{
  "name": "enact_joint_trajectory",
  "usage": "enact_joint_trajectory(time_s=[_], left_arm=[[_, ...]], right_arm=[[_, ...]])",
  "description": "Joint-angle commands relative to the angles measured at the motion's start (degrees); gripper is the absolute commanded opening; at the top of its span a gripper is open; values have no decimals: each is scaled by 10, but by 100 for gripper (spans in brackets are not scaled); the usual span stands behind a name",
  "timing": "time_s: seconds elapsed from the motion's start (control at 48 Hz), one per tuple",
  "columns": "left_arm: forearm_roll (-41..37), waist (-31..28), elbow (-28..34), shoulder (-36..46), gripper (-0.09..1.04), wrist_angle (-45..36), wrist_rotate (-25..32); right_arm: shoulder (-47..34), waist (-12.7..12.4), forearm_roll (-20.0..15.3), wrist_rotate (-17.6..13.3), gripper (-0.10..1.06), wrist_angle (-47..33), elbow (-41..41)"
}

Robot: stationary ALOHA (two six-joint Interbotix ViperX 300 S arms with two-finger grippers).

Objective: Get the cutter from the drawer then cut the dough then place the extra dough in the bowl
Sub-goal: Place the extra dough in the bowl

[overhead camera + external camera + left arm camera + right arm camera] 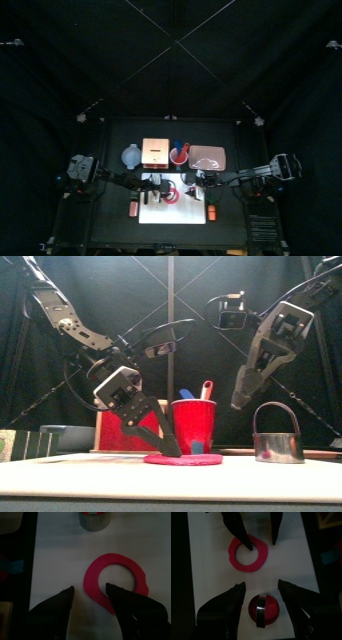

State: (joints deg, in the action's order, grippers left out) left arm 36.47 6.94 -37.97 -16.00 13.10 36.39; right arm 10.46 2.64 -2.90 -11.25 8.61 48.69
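On the white cutting board [60,552] the red dough ring [93,577] lies flat, one band of it between the left gripper's [90,588] spread, empty jaws, so the left arm is nearer; the right gripper [261,584] hangs open above the metal cutter [262,609] near the ring.

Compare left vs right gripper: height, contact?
Height: the left gripper is down at the white cutting board; the right gripper hangs higher. Contact: the left's jaws straddle the band of the red dough ring; the right is clear of the metal cutter. Both are open.
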Motion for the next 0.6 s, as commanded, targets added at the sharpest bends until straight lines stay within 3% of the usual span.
enact_joint_trajectory(time_s=[0.021,0.604], left_arm=[[0,1,11,0,85,-4,1],[-2,3,7,-4,59,-19,1]], right_arm=[[4,-4,1,-1,88,-4,-11],[2,-11,1,-3,88,-4,-15]])
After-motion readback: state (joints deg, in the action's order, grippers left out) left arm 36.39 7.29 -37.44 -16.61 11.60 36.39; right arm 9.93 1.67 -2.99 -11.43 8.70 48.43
